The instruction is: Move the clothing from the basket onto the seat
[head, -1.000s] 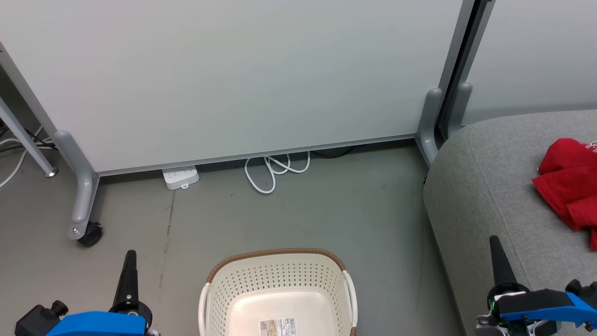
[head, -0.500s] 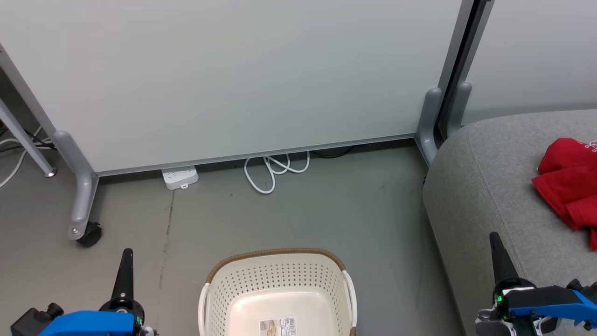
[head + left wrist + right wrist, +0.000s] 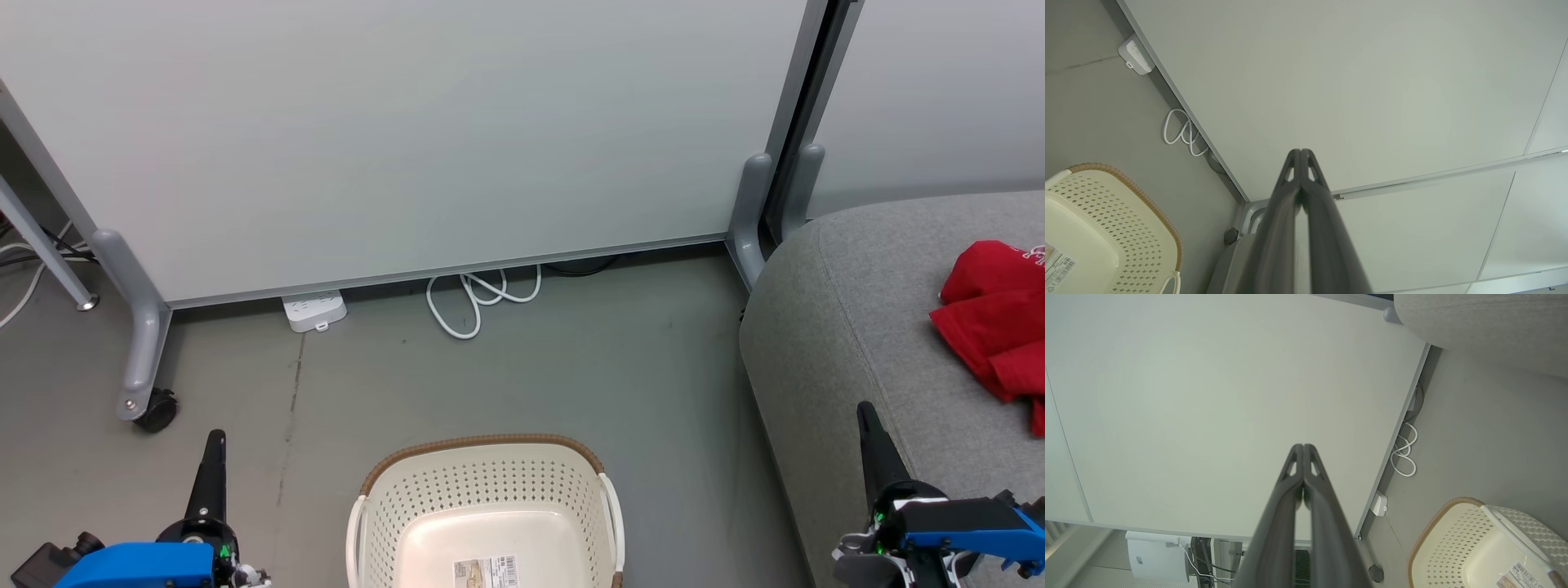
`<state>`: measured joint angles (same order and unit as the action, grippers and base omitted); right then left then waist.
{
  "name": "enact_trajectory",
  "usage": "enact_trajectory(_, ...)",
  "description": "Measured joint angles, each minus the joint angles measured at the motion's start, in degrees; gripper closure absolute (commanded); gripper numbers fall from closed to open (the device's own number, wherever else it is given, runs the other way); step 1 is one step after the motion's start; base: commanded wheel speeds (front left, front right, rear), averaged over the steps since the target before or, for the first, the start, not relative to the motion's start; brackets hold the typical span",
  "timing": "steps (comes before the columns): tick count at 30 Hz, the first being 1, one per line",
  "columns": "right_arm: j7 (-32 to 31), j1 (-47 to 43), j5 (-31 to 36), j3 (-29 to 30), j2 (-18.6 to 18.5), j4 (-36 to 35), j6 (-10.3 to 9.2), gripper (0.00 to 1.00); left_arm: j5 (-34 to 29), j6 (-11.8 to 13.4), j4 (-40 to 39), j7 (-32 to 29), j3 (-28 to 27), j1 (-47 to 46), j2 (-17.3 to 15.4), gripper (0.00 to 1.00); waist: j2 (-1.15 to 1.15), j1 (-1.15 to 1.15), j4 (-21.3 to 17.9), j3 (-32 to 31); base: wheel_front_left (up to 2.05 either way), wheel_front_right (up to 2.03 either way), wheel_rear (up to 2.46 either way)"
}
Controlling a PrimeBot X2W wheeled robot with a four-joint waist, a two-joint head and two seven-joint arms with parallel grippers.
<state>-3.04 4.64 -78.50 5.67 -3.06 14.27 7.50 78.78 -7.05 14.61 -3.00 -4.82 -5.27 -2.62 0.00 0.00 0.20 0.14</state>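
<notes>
Down at the bottom left of the head view, the L pincer (image 3: pixel 215 438) hangs low over the floor (image 3: pixel 571 367). Its two dark fingers are pressed tight together w/ nothing btw them. The left wrist view shows the tips touching too.

Low on the right is the R pincer (image 3: pixel 864 412), in front of the seat's near edge. It is squeezed tight as well & holds nothing. Can't tell if it touches the seat.

Btw the two pincers, bottom middle, the basket (image 3: pixel 482 443) stands on the floor, cut by the picture's edge. It is cream w/ lots of little holes, a brown rim & white handles at the sides. A sticker (image 3: pixel 486 571) w/ a barcode lies on its smooth bottom. A strip of floor shows btw basket & seat, so they are near but not touching.

On the right the big grey seat (image 3: pixel 841 327) has a round corner. The clothing (image 3: pixel 992 318) lies on top of it as a red heap at the far right, partly cut off, well apart from the basket. A bit of white print shows at its top. Can't tell if it is one piece or two.

Farther back a white cord (image 3: pixel 482 298) lies in loops on the floor. A white power strip (image 3: pixel 315 310) sits left of it. Both are by the foot of a big pale board (image 3: pixel 408 139). The board's left grey leg (image 3: pixel 143 327) ends in a black wheel (image 3: pixel 157 411).
</notes>
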Motion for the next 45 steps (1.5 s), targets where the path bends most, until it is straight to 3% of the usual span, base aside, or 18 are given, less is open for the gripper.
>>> enact_trajectory(32, -3.50, 1.26, -13.44, 0.82, 0.07, -0.14, 0.00, 1.00, 13.26, -0.25, -0.44, -3.48, -1.64, -0.57, -0.08, 1.00, 0.00, 0.00, -0.20, 0.04, 0.00, 0.00, 0.00)
enact_trajectory(45, -3.52, 1.29, -13.81, 0.87, 0.08, -0.15, 0.00, 1.00, 13.55, -0.25, -0.47, -3.50, -1.70, -0.58, -0.09, 1.00, 0.00, 0.00, -0.21, 0.04, 0.00, 0.00, 0.00)
